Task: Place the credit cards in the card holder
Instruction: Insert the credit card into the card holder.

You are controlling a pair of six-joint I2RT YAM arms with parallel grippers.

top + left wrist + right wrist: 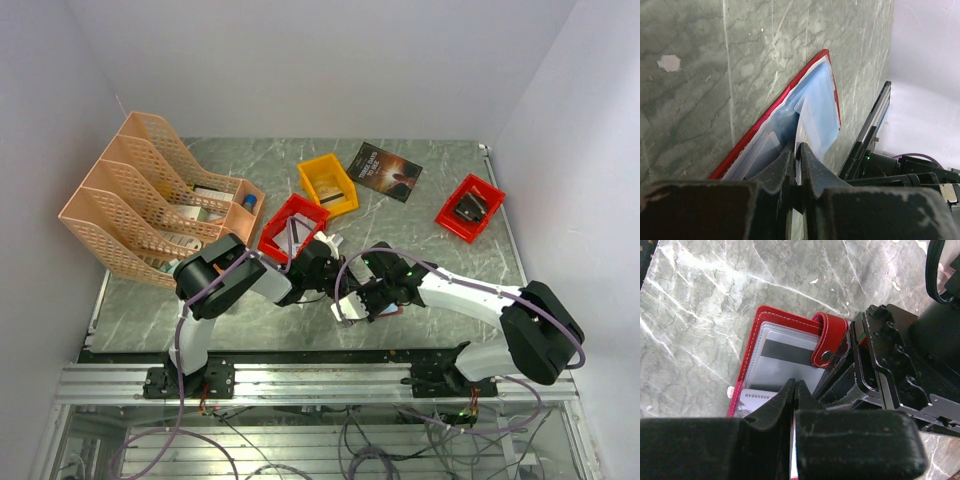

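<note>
The holder (751, 340) lies open on the green marbled worktop (150, 310), where the two arms meet near the front edge. Its red cover faces down and its clear pockets face up. The snap tab (829, 340) curls over the far edge. One card (785, 352) with a dark stripe sits inside the top pocket. A second card (762, 396), printed with digits, lies at the holder's near end just under the right tool (794, 387).

The right tool's fingers are pressed together, tips over the holder's near end. A thin white strip shows in the slit lower down; whether it is gripped I cannot tell.

The left tool (799, 150) comes at the holder from its other side, with its fingers a narrow slit apart. A thin pale edge runs between them (card or pocket leaf, I cannot tell), and whether they pinch it is unclear. Past its tips a bluish pocket (817, 110) rises off the red cover edge (790, 90).

Farther back stand a rack (140, 200), a yellow bin (328, 185), two red bins (470, 208) and a booklet (385, 170).
</note>
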